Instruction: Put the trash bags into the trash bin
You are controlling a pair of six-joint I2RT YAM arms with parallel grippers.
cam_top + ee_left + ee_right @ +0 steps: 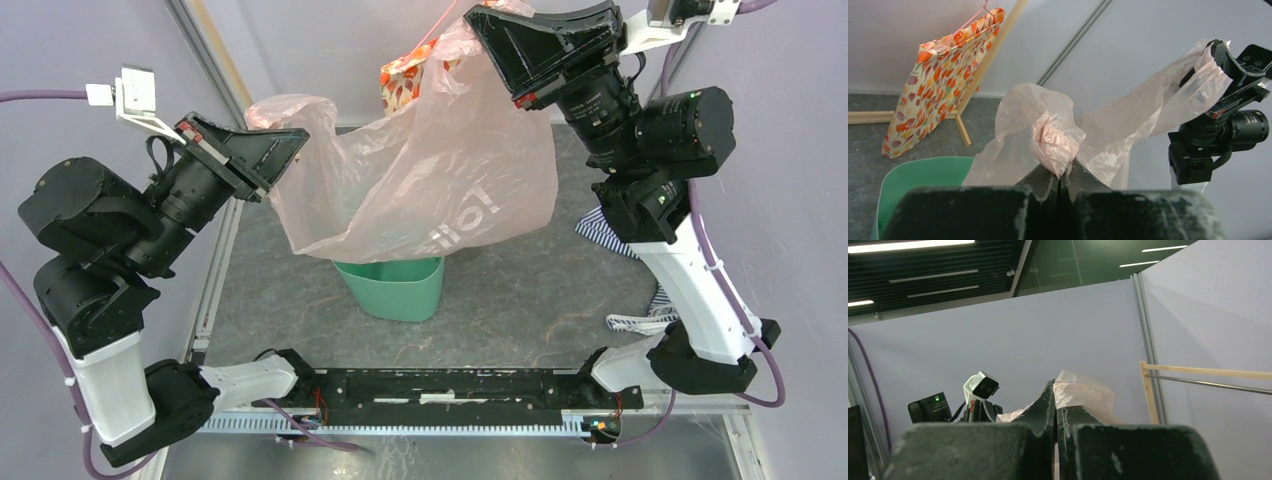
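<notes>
Between my two grippers hangs the bag (430, 170), a thin pink sack stretched like a hammock. The left gripper (1060, 177) is pinched tight on a bunched wad of its rim. The right gripper (1055, 391), higher and farther back, is clamped on the opposite edge. Below the sagging film, nearer the left hand than the right, stands the bin (395, 290). From above, the bag's belly hides most of its mouth, so I cannot tell whether any plastic is inside. I judge I am mid-step: the bag is lifted and spread above the bin, not yet dropped in. Next I would bring both hands inward and down over the opening, so the slack gathers inside the rim before either grip lets go. Letting go now would likely leave the film slumped over the outside wall. Beyond the left hand a floral bag (938, 80) hangs on a wooden rack (963, 131), close behind the pink film, and it could snag if I swing backward. Beneath the right arm lies a striped cloth (600, 228), beside the bin and out of the path.
</notes>
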